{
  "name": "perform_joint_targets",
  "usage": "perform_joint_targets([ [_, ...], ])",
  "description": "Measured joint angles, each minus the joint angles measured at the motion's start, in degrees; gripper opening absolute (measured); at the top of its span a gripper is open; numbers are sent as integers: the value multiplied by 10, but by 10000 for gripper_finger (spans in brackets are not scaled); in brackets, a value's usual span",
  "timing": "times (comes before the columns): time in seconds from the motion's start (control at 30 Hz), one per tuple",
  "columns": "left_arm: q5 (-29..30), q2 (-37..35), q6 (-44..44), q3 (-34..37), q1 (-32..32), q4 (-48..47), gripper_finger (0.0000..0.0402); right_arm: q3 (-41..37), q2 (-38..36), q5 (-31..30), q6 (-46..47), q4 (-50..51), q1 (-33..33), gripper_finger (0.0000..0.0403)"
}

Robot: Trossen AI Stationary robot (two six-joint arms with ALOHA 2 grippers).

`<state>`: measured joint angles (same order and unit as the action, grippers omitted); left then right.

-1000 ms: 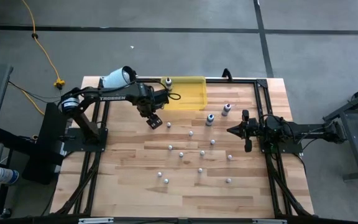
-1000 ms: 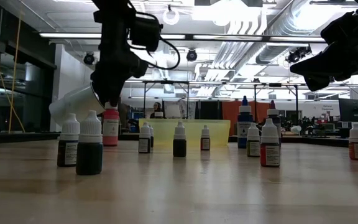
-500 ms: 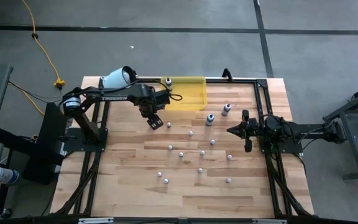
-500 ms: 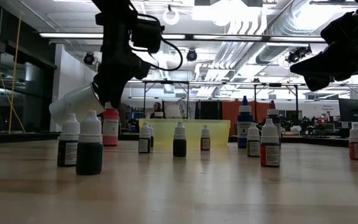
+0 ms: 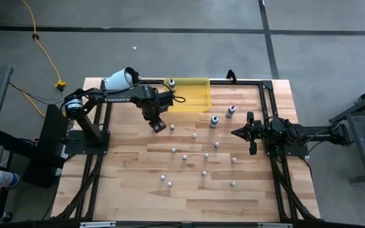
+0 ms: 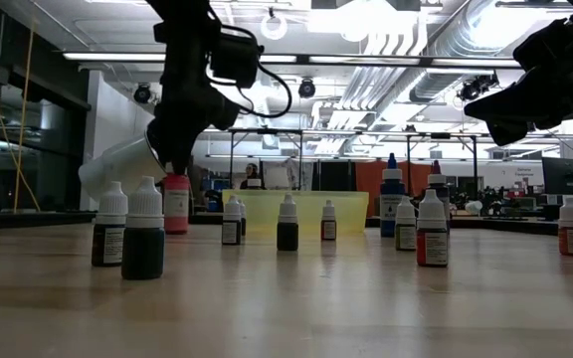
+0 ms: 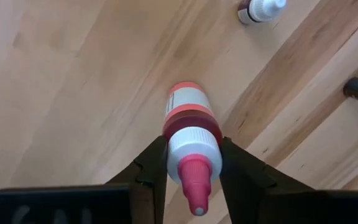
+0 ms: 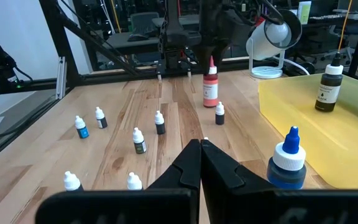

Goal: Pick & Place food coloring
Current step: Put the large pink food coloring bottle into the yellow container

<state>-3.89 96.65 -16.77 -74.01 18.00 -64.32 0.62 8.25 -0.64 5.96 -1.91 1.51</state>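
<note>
We log the left hand (image 7: 193, 167) near the far-left part of the surface (image 5: 138, 202), its fingers (image 7: 151, 165) pressed on the white cap of a red food coloring bottle (image 7: 189, 121) that stands upright on the wood just in front of the yellow tray (image 5: 198, 95). We count one dark bottle (image 8: 331, 84) inside that tray, and the other small bottles (image 5: 184, 157) scattered over the middle of the surface. We note the right hand (image 8: 201, 149) raised near the right edge, its fingers pressed together and holding nothing.
</note>
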Motion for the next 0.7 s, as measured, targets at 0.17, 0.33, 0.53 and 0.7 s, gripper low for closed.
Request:
perform_joint_targets([
  [0.17, -2, 0, 6, -32, 0, -40, 99, 0, 0, 0, 0, 0, 0, 0],
  [0.33, 2, 0, 25, -94, 0, -87, 97, 0, 0, 0, 0, 0, 0, 0],
  [0.53, 20, 0, 39, -172, 0, -141, 97, 0, 0, 0, 0, 0, 0, 0],
  [0.7, 32, 0, 52, -222, 0, -167, 98, 0, 0, 0, 0, 0, 0, 0],
])
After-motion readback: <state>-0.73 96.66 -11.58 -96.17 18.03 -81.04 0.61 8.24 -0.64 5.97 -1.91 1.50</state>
